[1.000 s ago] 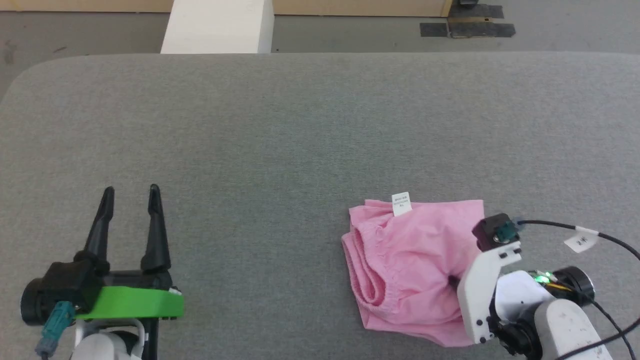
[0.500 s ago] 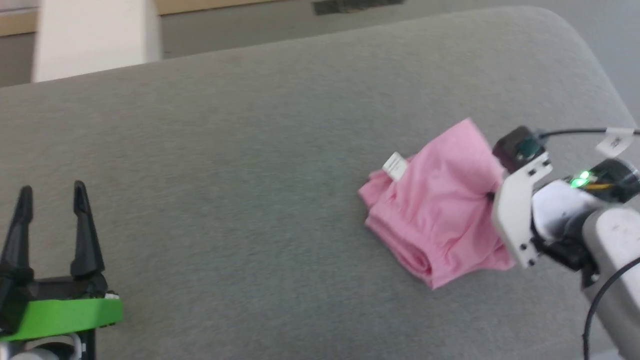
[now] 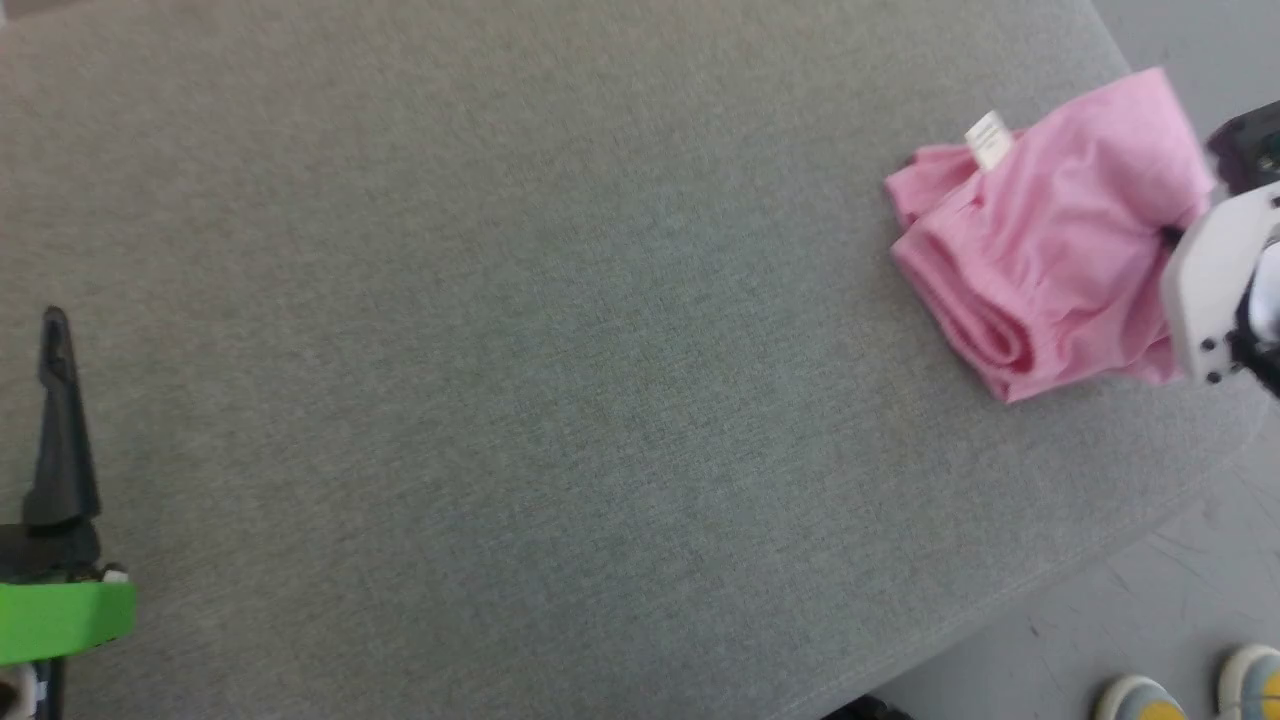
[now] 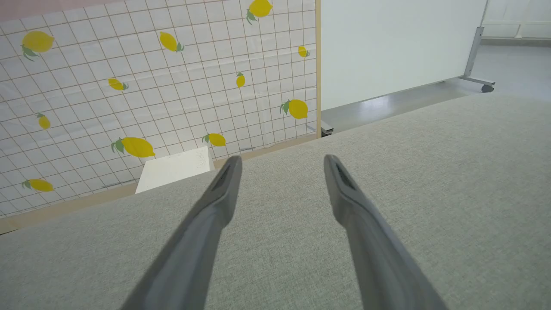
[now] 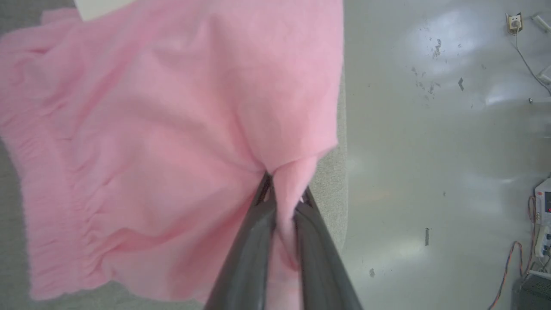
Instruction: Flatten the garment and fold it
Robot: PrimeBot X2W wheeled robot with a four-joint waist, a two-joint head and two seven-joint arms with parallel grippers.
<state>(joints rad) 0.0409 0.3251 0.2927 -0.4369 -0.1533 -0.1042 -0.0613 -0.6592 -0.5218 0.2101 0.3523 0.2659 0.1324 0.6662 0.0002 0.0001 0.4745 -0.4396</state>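
Garment (image 3: 1040, 250), pink, folded by the worktop's (image 3: 500, 350) right edge, one fold pinched in my right gripper's (image 5: 286, 185) closed fingers, I judge for moving it aside to the right; my left gripper (image 4: 282, 158), spread wide and empty above bare worktop well apart, free for a second hold.

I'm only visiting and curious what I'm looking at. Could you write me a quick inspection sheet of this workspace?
Surface: grey fabric-covered table.
Job's things: pink garment, folded near the table's edge, white label showing.
Clutter: nothing seen.
Grippers: right gripper shut on a pinch of the pink garment; left gripper open over bare table.
Cables: coloured cable on the floor.
Surroundings: lemon-patterned panel, white board, person's shoes.
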